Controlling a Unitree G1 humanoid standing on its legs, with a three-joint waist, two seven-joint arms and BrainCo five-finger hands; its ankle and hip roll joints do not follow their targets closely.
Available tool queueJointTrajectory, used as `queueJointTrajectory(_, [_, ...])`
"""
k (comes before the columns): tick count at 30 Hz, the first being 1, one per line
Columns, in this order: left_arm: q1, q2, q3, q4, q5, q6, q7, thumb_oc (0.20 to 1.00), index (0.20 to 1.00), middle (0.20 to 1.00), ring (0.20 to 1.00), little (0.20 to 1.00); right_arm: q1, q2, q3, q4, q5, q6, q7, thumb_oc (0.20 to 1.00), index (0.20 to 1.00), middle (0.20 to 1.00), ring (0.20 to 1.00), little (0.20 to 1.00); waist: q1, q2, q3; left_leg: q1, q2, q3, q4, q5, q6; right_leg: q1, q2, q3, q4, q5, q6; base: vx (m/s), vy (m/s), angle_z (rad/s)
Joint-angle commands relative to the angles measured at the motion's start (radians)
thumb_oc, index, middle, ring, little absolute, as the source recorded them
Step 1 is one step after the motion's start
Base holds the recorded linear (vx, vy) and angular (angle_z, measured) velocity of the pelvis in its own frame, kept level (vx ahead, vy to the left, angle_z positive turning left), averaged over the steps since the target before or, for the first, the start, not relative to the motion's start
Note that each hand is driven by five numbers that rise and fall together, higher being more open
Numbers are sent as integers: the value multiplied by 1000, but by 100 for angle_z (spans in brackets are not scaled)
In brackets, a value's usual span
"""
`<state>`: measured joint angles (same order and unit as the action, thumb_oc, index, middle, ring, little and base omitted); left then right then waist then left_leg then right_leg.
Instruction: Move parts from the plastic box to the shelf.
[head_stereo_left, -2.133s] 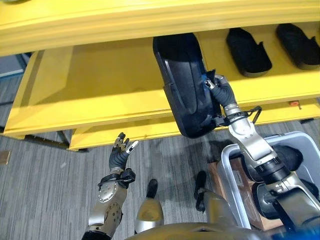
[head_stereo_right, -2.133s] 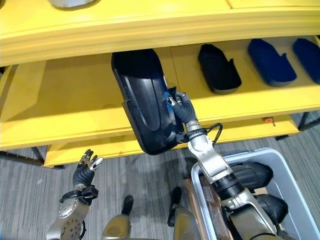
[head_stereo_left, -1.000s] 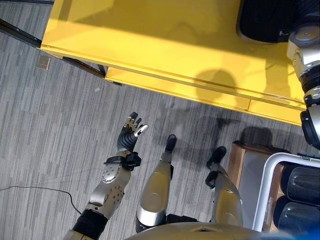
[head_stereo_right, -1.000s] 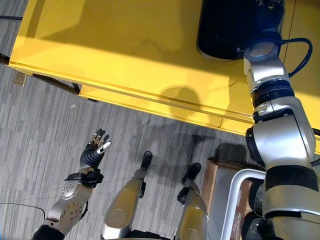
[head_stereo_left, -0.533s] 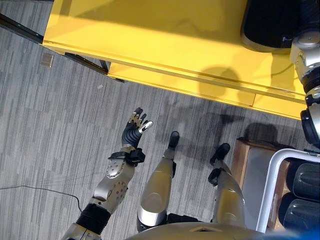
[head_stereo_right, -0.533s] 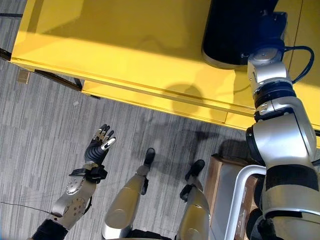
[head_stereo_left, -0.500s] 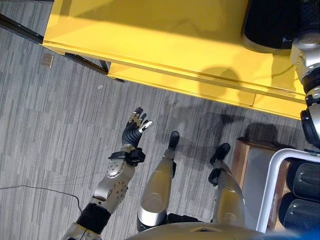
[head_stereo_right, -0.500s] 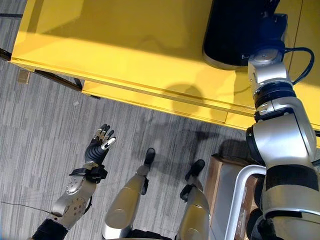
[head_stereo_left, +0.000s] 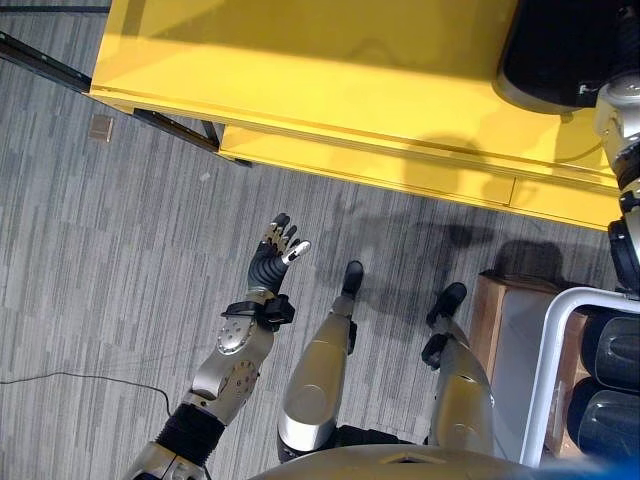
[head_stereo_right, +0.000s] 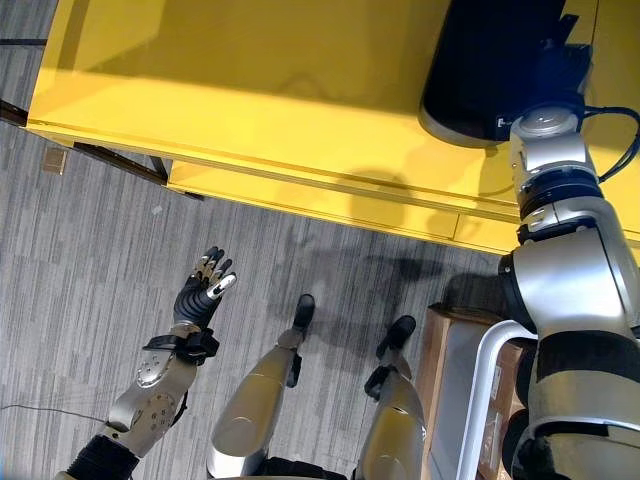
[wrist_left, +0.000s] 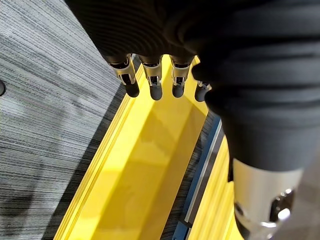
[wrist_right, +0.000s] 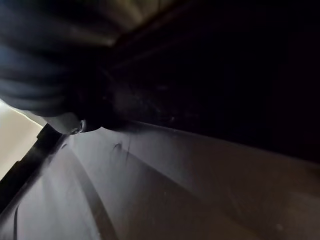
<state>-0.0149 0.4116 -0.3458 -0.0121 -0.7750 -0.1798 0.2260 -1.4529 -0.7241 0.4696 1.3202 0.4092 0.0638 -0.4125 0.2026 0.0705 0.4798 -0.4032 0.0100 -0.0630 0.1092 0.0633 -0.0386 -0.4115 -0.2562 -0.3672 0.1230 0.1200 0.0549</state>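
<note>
Right eye view: a black part (head_stereo_right: 490, 60) lies on the yellow shelf (head_stereo_right: 250, 110), its near end close to the front lip. My right arm reaches up to that end, and the right hand (head_stereo_right: 555, 70) is against it. Those fingers are clamped on the part; the right wrist view gives dark moulded surface at very close range and no fingertips.

My left hand (head_stereo_left: 272, 255) hangs over the floor, well apart from the shelf, fingers (wrist_left: 155, 82) straight and slightly spread, holding nothing. I judge it is kept out to the side to leave the right arm room.

More black parts (head_stereo_left: 605, 390) sit in the plastic box (head_stereo_left: 555, 350) at my lower right, beside a brown carton (head_stereo_left: 492, 310).

Judgement: placement step, nearly complete. The part looks supported by the shelf; release and withdrawal appear due next. Risk: with its end near the lip, a careless pull-back could drag it off.
</note>
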Motion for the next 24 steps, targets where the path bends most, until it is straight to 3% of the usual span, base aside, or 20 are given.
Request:
queueJointTrajectory(1, [44, 47, 0, -99, -15, -52, 2, 1000, 1000, 1000, 1000, 1000, -118, -81, 85, -41, -30, -44, -15, 200, 200, 200, 200, 200, -4, -9, 0, -5, -2, 9, 25, -33, -23, 7, -60, 54, 101, -48, 100, 0, 0, 0])
queueJointTrajectory(15, [37, 50, -4, -97, -15, -59, 5, 1000, 1000, 1000, 1000, 1000, -172, -120, 146, -36, -59, -49, -20, 200, 200, 200, 200, 200, -3, -7, 0, -6, -2, 2, 11, -27, -22, -5, -61, 50, 110, -49, 105, 4, 0, 1])
queueJointTrajectory(16, [37, 49, -4, -95, -15, -59, 5, 1000, 1000, 1000, 1000, 1000, -172, -120, 145, -37, -53, -51, -17, 407, 407, 407, 407, 407, -2, -7, -1, -5, -2, 3, 10, -28, -21, -6, -61, 50, 111, -49, 105, 0, 0, 0])
queueJointTrajectory(17, [37, 49, -4, -95, -15, -59, 5, 1000, 1000, 1000, 1000, 1000, -172, -120, 145, -37, -53, -51, -17, 504, 504, 504, 504, 504, -2, -7, -1, -5, -2, 3, 10, -28, -21, -6, -61, 50, 111, -49, 105, 0, 0, 0])
queueJointTrajectory(18, [35, 49, -3, -94, -15, -60, 7, 1000, 1000, 1000, 1000, 1000, -172, -120, 141, -41, -40, -53, -17, 1000, 1000, 1000, 1000, 1000, -2, -8, 0, -3, -3, 4, 8, -29, -19, -9, -60, 53, 112, -48, 106, 0, 0, 0])
queueJointTrajectory(24, [36, 49, -6, -85, -20, -57, 5, 1000, 1000, 1000, 1000, 1000, -173, -113, 127, -48, -8, -64, -22, 1000, 1000, 1000, 1000, 1000, -5, -9, -3, -1, -2, 3, 4, -28, -19, -14, -57, 60, 119, -53, 105, 0, 0, 0])
